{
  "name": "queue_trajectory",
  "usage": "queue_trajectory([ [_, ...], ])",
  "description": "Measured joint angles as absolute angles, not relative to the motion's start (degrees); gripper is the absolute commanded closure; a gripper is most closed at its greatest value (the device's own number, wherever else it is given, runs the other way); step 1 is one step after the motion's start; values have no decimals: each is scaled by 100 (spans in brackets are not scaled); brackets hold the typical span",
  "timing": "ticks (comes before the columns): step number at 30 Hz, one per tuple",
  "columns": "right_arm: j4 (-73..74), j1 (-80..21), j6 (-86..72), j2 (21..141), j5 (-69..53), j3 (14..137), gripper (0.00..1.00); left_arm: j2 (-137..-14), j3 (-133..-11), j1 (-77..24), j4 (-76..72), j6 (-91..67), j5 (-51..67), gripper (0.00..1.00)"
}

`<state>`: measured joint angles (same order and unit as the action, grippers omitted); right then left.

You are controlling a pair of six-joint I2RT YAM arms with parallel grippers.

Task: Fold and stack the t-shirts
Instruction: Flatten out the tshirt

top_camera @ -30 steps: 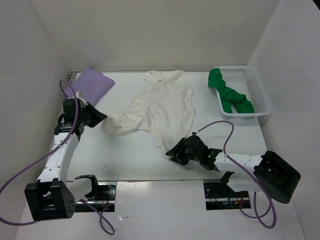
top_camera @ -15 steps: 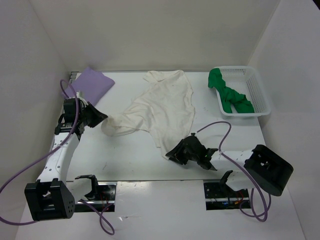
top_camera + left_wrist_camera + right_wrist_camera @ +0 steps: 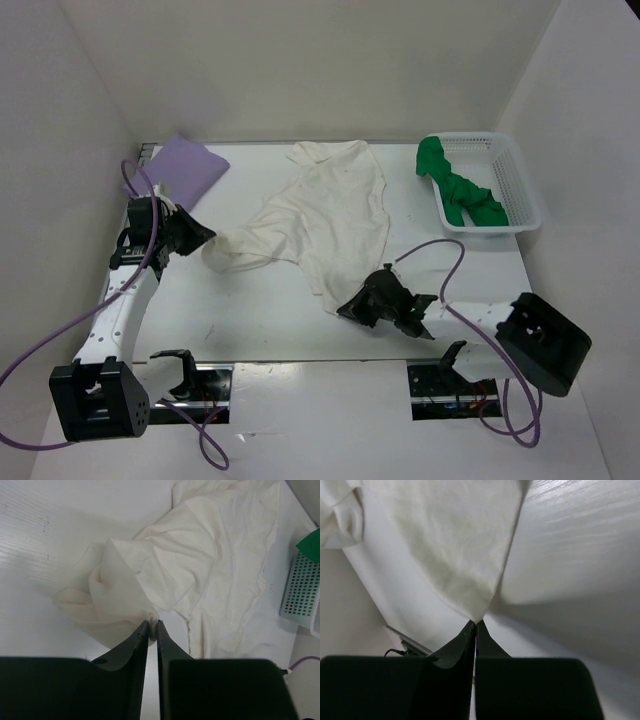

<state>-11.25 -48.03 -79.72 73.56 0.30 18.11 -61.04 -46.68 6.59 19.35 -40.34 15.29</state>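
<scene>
A white t-shirt point(image 3: 325, 215) lies spread and rumpled across the middle of the table. My left gripper point(image 3: 207, 236) is shut on its bunched left corner, which shows pinched between the tips of the left gripper point(image 3: 152, 623) in the left wrist view, with the white t-shirt point(image 3: 210, 560) spreading beyond. My right gripper point(image 3: 345, 305) is shut on the shirt's near corner; in the right wrist view the white t-shirt point(image 3: 455, 545) runs down to a point between the tips of the right gripper point(image 3: 475, 623). A folded lavender t-shirt point(image 3: 186, 167) lies at the back left. A bright green t-shirt point(image 3: 462, 190) is heaped in the basket.
A white plastic mesh basket point(image 3: 512, 185) stands at the back right, its corner point(image 3: 300, 587) showing in the left wrist view. White walls close in the table on three sides. A purple cable point(image 3: 440, 262) loops over the table by the right arm.
My right gripper has closed on the near corner of the white t-shirt and shifted slightly. The left gripper has kept its hold in the same place.
</scene>
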Motion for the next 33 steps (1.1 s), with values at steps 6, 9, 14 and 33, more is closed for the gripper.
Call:
queue_trajectory([
  [6, 843, -4797, -8014, 4724, 121, 1861, 100, -6128, -4897, 655, 2215, -3743, 1273, 77],
  [9, 2067, -4794, -8350, 2950, 58, 1929, 100, -6128, -5131, 652, 2333, -3594, 1026, 81],
  [14, 4042, -4810, -9183, 528, -16, 2167, 100, -6143, -5441, 648, 2628, -3435, 272, 88],
  [33, 3706, -4982, -7806, 3857, 528, 3461, 100, -6403, -4136, 1461, 2720, -4477, 593, 0],
])
